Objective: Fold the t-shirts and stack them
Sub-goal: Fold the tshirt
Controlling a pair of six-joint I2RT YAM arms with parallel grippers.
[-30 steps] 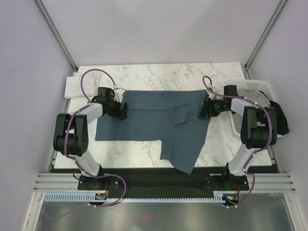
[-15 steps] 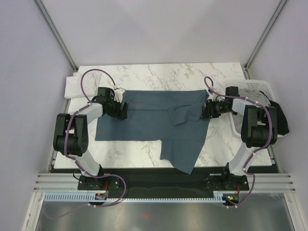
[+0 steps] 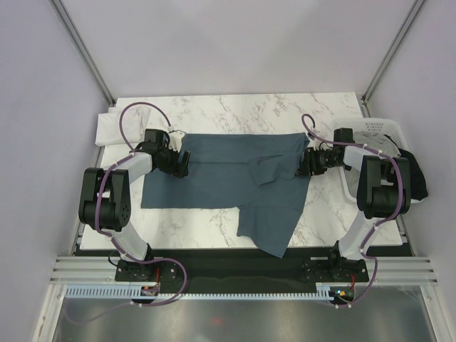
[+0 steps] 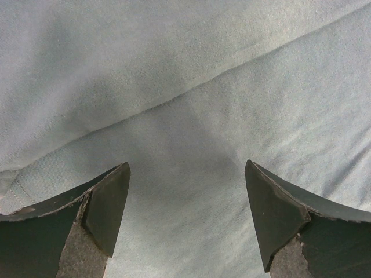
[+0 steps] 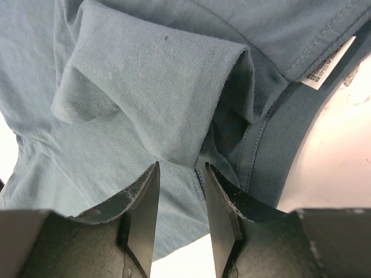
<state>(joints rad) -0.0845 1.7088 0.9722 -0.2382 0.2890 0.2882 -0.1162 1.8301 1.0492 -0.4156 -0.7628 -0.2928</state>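
Note:
A dark slate-blue t-shirt (image 3: 214, 178) lies spread across the marble table (image 3: 235, 110), one sleeve (image 3: 267, 171) folded onto it. My left gripper (image 3: 182, 165) rests at its left edge, jaws wide open just above flat cloth (image 4: 185, 87), nothing between its fingertips (image 4: 110, 197). My right gripper (image 3: 303, 165) is at the shirt's right edge by the collar (image 5: 272, 156). It stands partly open over the folded sleeve (image 5: 145, 75), with cloth under the gap and no pinch. A white t-shirt (image 3: 110, 128) lies folded at the far left. A black t-shirt (image 3: 417, 178) hangs from the basket.
A white slatted basket (image 3: 370, 128) stands at the table's right edge behind my right arm. The blue shirt's lower part (image 3: 271, 228) reaches over the table's near edge. A white label (image 5: 327, 63) shows inside the collar, with bare marble (image 5: 336, 150) beside it.
My right gripper has drawn back slightly to the right along the shirt's edge. The shirt and my left arm have not moved.

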